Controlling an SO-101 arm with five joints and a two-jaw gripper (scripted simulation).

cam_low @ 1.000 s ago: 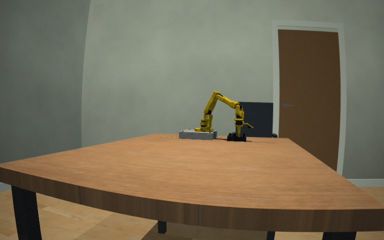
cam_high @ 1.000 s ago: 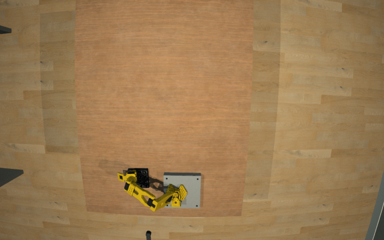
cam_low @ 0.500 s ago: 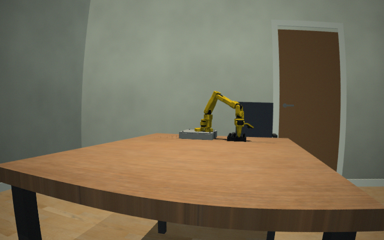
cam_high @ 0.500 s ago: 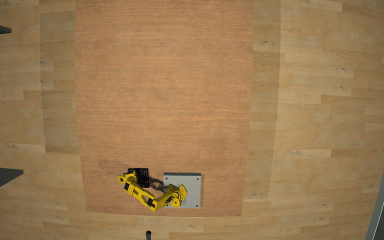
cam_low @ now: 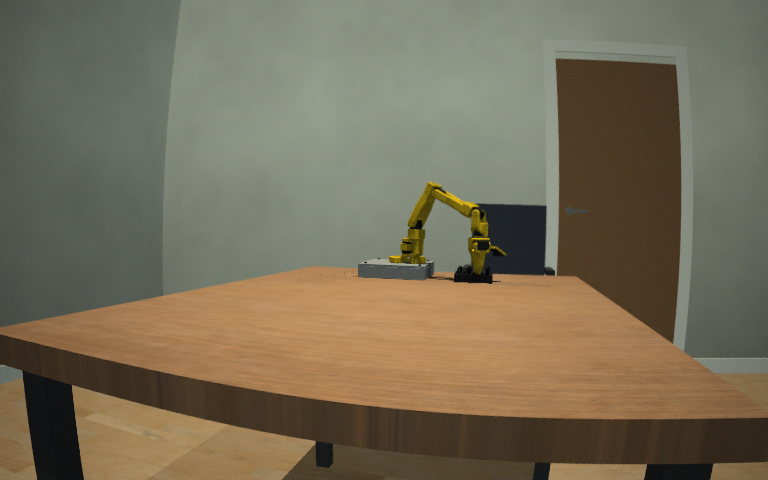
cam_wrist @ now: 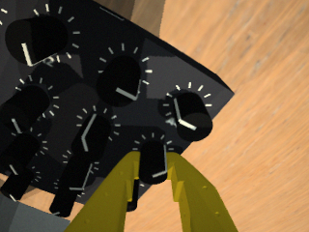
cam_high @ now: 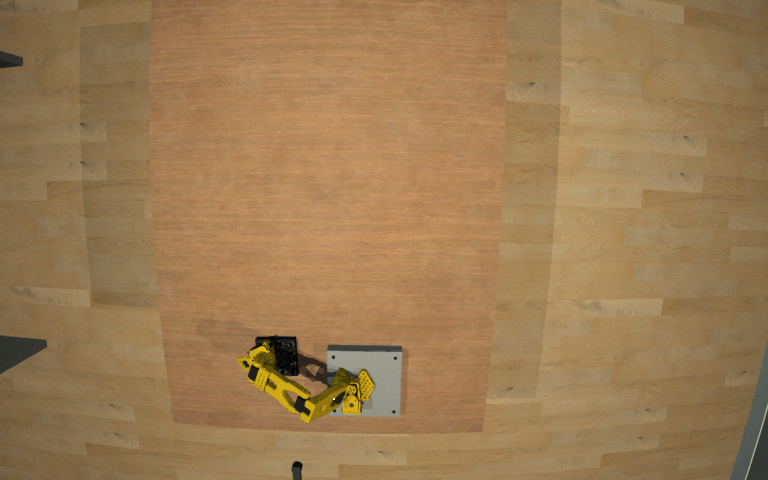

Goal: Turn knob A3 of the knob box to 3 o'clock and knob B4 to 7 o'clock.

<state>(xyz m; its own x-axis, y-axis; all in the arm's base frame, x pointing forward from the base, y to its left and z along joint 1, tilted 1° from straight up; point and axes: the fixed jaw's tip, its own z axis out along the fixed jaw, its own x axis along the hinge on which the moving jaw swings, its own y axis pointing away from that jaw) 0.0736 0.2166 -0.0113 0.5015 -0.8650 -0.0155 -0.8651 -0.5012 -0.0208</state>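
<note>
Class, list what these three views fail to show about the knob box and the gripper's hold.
- Top view: the knob box is too small to read any marks, and the arm covers its left part.
- Exterior view: the knobs are too small to see.
- Wrist view: the frame edge cuts off the box's left side; the jaws hide the sides of the gripped knob. No socket shows.

Wooden table (cam_high: 328, 169) carries black knob box (cam_high: 286, 355) beside grey base plate (cam_high: 387, 362).
</note>
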